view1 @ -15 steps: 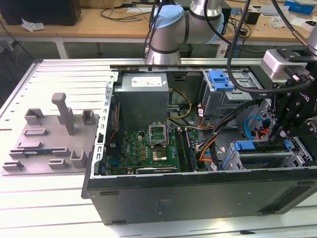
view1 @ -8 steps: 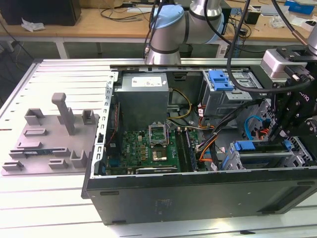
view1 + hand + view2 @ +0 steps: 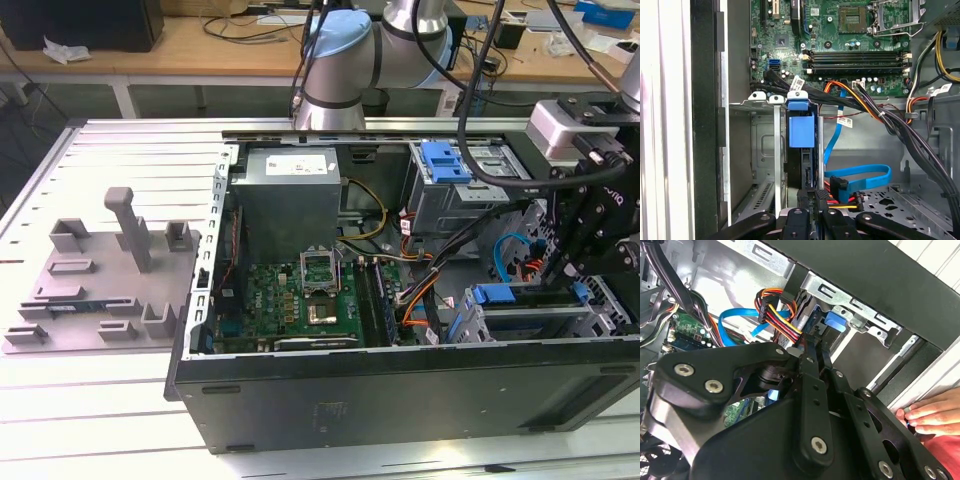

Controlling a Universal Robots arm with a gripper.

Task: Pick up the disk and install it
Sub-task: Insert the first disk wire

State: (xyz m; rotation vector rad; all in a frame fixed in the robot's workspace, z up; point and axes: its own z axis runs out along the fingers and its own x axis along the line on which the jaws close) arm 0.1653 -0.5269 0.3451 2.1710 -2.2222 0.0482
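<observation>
The disk (image 3: 801, 132) stands on edge inside the drive cage (image 3: 776, 150), at the lower right of the exterior view, within the open computer case (image 3: 400, 400). Its blue carrier bracket is at the end nearer the motherboard (image 3: 850, 45). The claw (image 3: 814, 195) sits right at the disk's other end (whether it grips the disk, I cannot tell). A blue data cable (image 3: 865, 174) loops just beside it. A person's hand (image 3: 930, 415) lies by the case's outer wall, and the case rests on the counter (image 3: 100, 430).
</observation>
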